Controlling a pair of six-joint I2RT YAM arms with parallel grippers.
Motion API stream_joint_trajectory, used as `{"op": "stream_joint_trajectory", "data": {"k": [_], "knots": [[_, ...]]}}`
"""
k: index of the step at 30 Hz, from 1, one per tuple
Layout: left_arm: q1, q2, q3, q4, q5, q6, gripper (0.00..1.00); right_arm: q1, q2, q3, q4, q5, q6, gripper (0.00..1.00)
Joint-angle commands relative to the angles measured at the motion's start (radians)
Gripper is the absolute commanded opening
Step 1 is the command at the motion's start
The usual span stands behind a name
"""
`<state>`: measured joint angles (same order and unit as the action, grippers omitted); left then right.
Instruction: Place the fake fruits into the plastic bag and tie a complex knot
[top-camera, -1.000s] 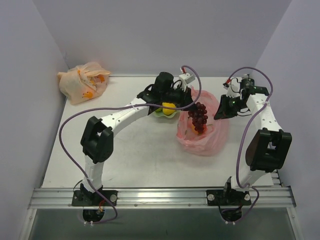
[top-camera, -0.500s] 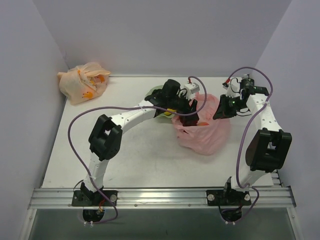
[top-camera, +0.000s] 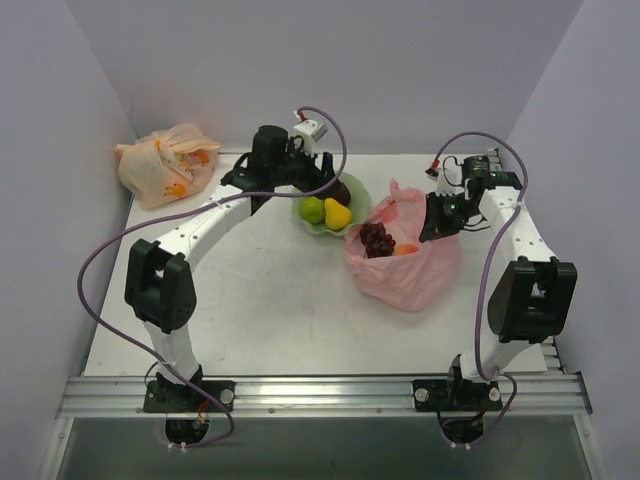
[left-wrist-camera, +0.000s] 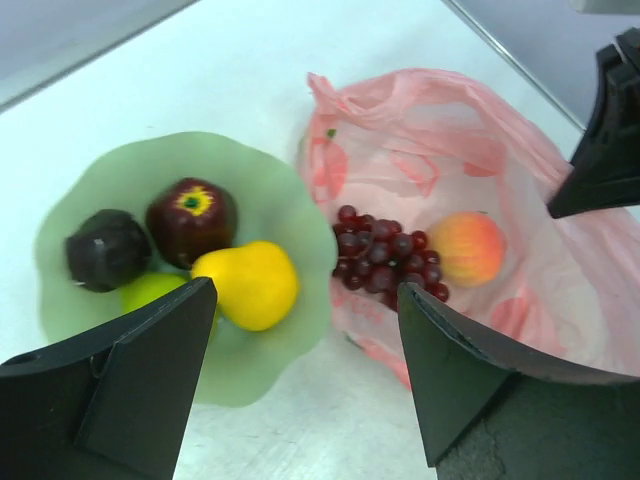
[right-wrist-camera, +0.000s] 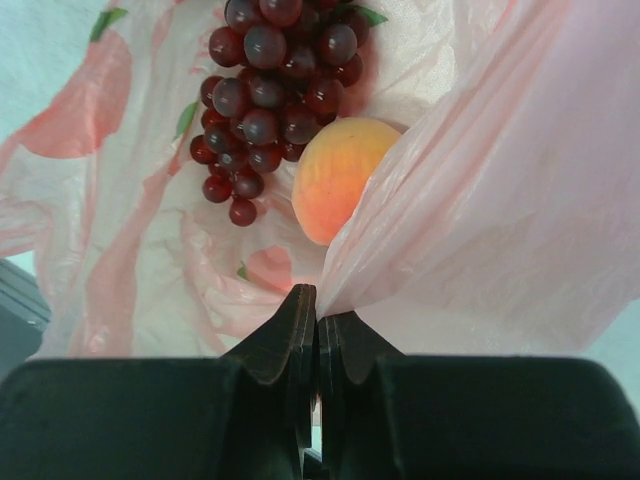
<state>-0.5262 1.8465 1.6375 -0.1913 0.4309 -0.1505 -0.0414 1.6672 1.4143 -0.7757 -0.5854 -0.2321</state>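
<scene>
The plastic bag (top-camera: 405, 272), crinkly translucent pink, center-right, holds grapes (left-wrist-camera: 385, 255) and peach (left-wrist-camera: 466, 248); right jaws clench its rim, left jaws gape empty.

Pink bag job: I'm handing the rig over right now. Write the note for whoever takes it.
Left gripper: open, empty, above the edge of the green bowl, beside the pink bag.
Right gripper: shut on the bag's rim.
Done: grape bunch and peach lie inside the bag.
Left: yellow pear, red apple, dark fruit and green fruit are in the bowl and must go in; then tie the knot.
</scene>
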Motion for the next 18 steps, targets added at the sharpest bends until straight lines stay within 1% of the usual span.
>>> {"op": "stream_joint_trajectory", "data": {"k": [1,2,3,4,5,6,7,9,10,12,13,16,17,18], "knots": [[0.020,-0.017,-0.016,-0.031,-0.037,0.075,0.85,0.041,-0.010,0.002,-0.011,0.117,-0.067,0.00],[0.025,-0.018,-0.027,-0.028,-0.003,0.074,0.84,0.064,-0.011,0.005,-0.007,0.148,-0.073,0.00],[0.026,-0.029,-0.059,-0.014,0.075,0.071,0.82,0.070,-0.011,0.008,-0.002,0.160,-0.079,0.00],[0.023,-0.041,-0.088,0.007,0.115,0.060,0.80,0.080,-0.009,0.018,-0.002,0.170,-0.088,0.00],[0.017,-0.052,-0.120,0.036,0.156,0.033,0.79,0.081,-0.003,0.028,0.000,0.180,-0.092,0.00],[-0.012,-0.082,-0.160,0.086,0.204,0.026,0.77,0.081,0.012,0.038,0.000,0.194,-0.095,0.00],[-0.035,-0.095,-0.216,0.095,0.247,0.029,0.77,0.081,0.019,0.049,0.000,0.203,-0.098,0.00],[-0.101,-0.119,-0.258,0.070,0.258,0.090,0.76,0.081,0.045,0.087,-0.004,0.223,-0.107,0.00],[-0.171,-0.124,-0.290,0.061,0.267,0.112,0.75,0.081,0.052,0.101,-0.004,0.228,-0.110,0.00],[-0.236,-0.121,-0.314,0.064,0.259,0.134,0.74,0.081,0.069,0.133,-0.002,0.229,-0.110,0.00],[-0.298,-0.112,-0.324,0.076,0.255,0.129,0.74,0.081,0.074,0.144,-0.002,0.229,-0.108,0.00],[-0.376,-0.061,-0.308,0.141,0.226,0.089,0.73,0.081,0.091,0.182,0.000,0.220,-0.099,0.00],[-0.415,-0.043,-0.279,0.154,0.198,0.062,0.73,0.081,0.095,0.190,-0.002,0.217,-0.098,0.00],[-0.431,-0.012,-0.263,0.176,0.183,0.045,0.73,0.081,0.097,0.198,-0.002,0.214,-0.095,0.00]]}}
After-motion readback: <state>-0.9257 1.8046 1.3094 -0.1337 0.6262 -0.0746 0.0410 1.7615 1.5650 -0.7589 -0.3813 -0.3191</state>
